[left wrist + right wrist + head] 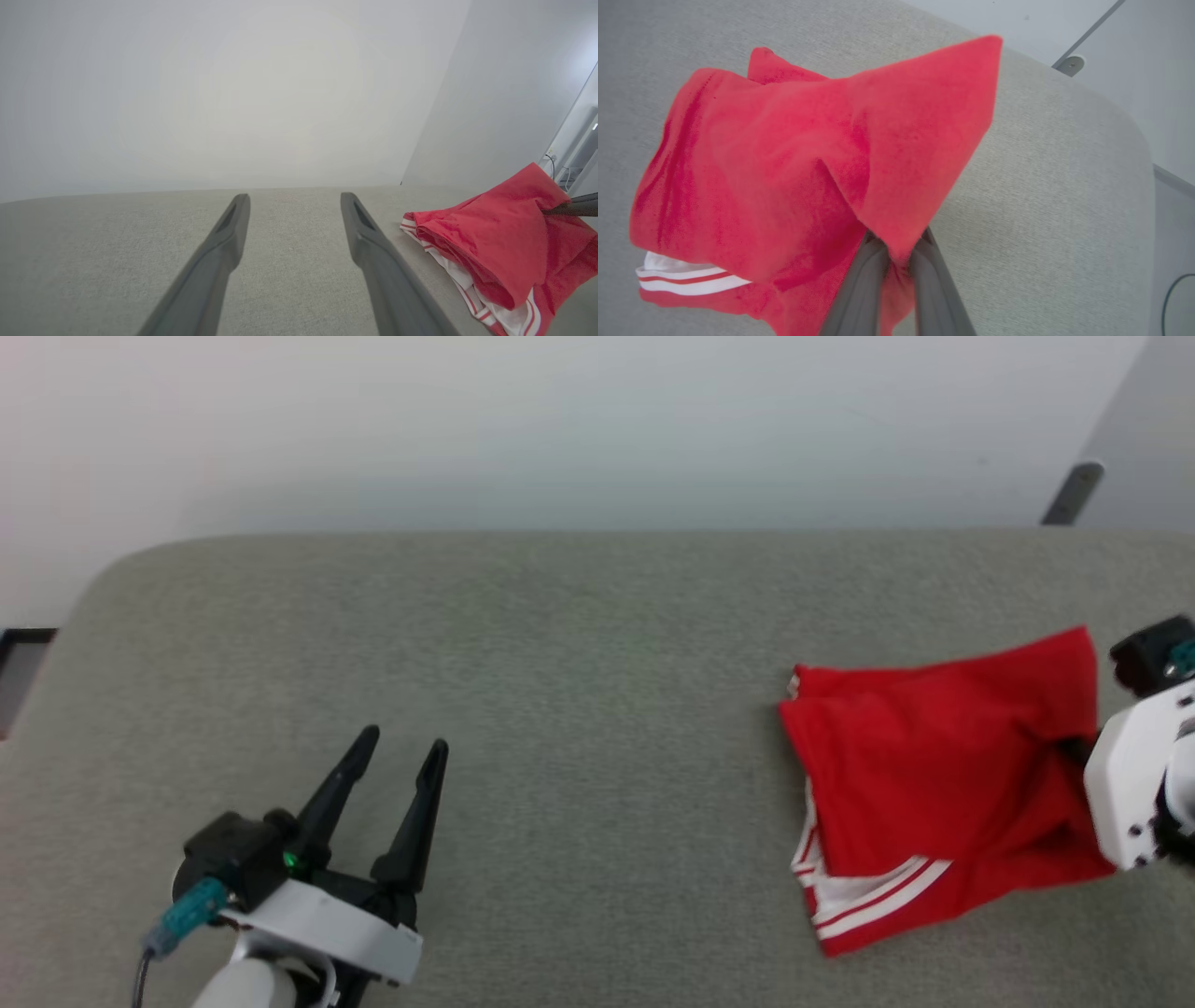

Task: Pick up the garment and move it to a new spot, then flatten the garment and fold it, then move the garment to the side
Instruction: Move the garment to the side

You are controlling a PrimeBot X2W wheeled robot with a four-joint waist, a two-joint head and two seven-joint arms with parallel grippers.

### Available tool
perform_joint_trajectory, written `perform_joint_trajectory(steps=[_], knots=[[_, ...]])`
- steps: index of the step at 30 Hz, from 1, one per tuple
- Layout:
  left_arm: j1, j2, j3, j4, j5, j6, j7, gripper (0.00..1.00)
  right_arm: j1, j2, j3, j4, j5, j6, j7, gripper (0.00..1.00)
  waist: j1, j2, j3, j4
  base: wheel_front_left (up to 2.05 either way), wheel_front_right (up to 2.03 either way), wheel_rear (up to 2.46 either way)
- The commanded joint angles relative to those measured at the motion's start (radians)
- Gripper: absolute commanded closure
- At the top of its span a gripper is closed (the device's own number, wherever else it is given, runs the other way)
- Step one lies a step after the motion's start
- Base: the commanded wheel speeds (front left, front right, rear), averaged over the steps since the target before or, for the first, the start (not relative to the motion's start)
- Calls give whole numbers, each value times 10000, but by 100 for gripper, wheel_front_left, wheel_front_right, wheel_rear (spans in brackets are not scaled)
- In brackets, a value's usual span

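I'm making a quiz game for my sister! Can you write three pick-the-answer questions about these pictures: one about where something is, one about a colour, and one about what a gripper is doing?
1. In the head view, where on the grey surface is the garment?
A) left side
B) right side
C) middle

2. What colour is most of the garment?
A) red
B) blue
C) green

3. What is the right gripper doing?
A) standing open, away from the cloth
B) pinching the garment
C) holding a cup

Answers:
1 B: it lies near the right edge.
2 A: it is red cloth with white striped trim.
3 B: it is shut on a red fold.
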Motion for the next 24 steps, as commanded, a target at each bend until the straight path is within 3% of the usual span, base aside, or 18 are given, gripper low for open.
perform_joint_trajectory(steps=[1,14,24], knots=[[-196,39,-23,-25,-12,-33,2,0,-260,-179,99,-70,64,-11,-147,100,0,0,456,-522,0,0,0],[-1067,389,103,-146,160,-33,2,0,-2130,-1691,1158,429,208,-13,-1770,100,0,0,1723,-1611,0,0,0],[-1727,651,-132,-227,152,-33,3,0,-3326,-2541,2058,1728,-118,-13,-3325,100,0,0,2562,-1801,0,0,0]])
